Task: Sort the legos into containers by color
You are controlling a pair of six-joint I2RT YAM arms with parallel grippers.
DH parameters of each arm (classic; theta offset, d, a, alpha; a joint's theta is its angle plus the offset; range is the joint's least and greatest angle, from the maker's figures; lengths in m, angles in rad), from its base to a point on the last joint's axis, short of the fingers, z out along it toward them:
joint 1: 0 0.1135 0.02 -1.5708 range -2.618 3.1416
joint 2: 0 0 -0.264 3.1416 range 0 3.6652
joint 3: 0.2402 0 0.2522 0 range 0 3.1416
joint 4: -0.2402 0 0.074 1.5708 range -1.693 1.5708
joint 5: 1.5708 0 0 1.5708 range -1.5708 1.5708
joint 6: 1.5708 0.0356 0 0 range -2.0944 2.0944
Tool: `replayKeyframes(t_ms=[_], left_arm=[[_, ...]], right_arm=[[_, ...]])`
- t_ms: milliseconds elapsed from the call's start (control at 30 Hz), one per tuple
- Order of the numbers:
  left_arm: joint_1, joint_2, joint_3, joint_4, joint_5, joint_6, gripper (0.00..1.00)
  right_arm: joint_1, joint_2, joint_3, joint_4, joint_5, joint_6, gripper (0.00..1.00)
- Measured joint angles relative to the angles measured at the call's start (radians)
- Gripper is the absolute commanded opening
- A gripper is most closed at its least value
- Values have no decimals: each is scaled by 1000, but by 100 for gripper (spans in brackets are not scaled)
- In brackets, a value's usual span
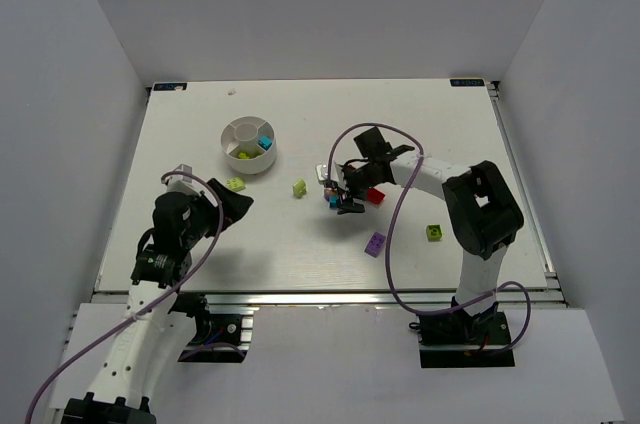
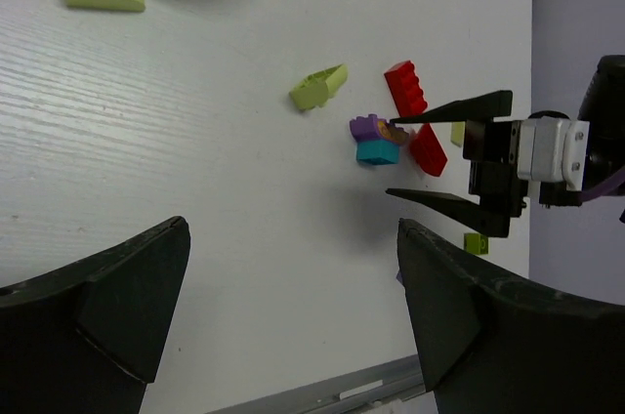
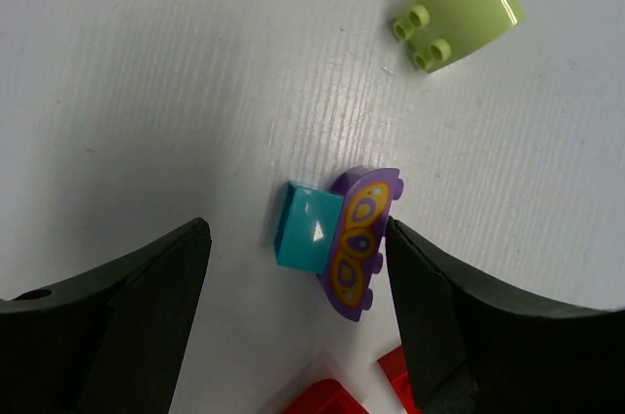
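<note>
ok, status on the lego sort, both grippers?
Left gripper open, empty. Right gripper open, low over the table, straddling purple lego touching cyan lego. Red legos close beside, may crowd the grasp.

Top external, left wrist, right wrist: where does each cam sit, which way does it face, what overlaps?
Top external: above and behind the robot, looking down on the table; left tool and right tool both show.
Left wrist: low over the table, facing across it at the right tool; own fingers at the bottom.
Right wrist: looking down at a slant on the touching purple and cyan pieces; own fingers flank them.
Shared: all three show those pieces and the lime slope brick.
</note>
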Motion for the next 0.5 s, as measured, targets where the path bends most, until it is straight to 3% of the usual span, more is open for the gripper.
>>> replayKeyframes(t_ms=[300, 500], left_arm=[[0, 22, -16, 68, 60, -28, 94], [0, 37, -50, 125, 100, -66, 94]], right_arm=[[-2, 2, 0, 53, 14, 59, 75], [-2, 48, 14, 63, 47, 87, 69]])
